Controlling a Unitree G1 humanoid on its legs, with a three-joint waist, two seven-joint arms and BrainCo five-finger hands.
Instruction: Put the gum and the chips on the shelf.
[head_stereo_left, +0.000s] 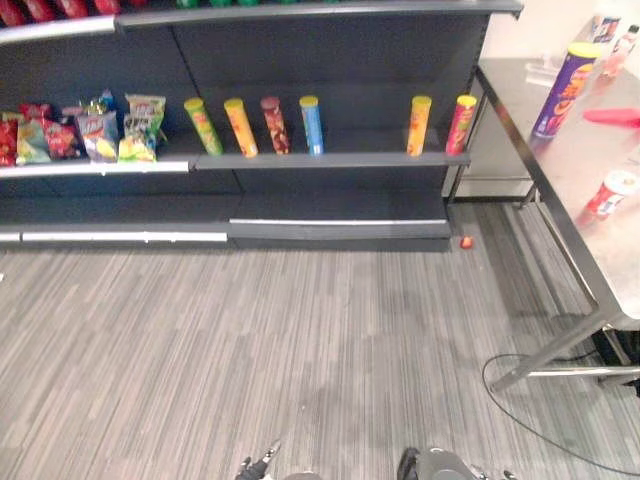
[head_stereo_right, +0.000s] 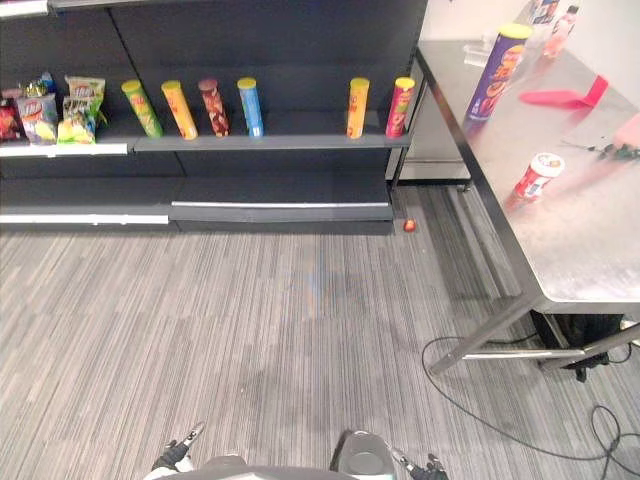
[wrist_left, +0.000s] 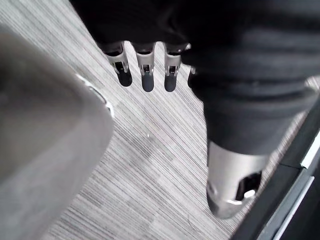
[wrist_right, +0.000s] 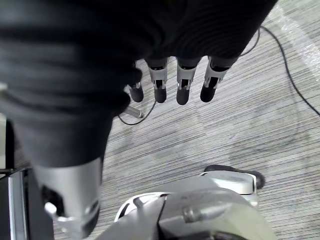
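Both hands idle and low over the grey striped carpet floor (head_stereo_left: 300, 340). My left hand (wrist_left: 146, 75) hangs with its fingers straight and loose, thumb apart, nothing in it. My right hand (wrist_right: 182, 85) is the same: fingers relaxed in a row, empty.

Task items are both on the brushed steel table (head_stereo_right: 560, 240) to my right:
- tall purple chips can (head_stereo_right: 497, 72) with a yellow lid, upright, towards the far end, near the edge that faces the shelf
- small red-and-white gum canister (head_stereo_right: 538, 176) with a white lid, nearer to me, by that same edge, well apart from the chips can

A flat pink thing (head_stereo_right: 560, 97) lies further in on the table; I can't tell what it is.

The dark grey metal shelf (head_stereo_left: 320, 160) is ahead of me. Its middle board carries a row of tall snack cans (head_stereo_left: 240, 126): green, orange, dark red and blue together, then a gap, then orange and pink-red near the right end. Colourful snack bags (head_stereo_left: 100, 130) sit on the board to the left of the cans. A small red object (head_stereo_left: 466, 241) lies on the floor just beside the shelf's bottom right corner
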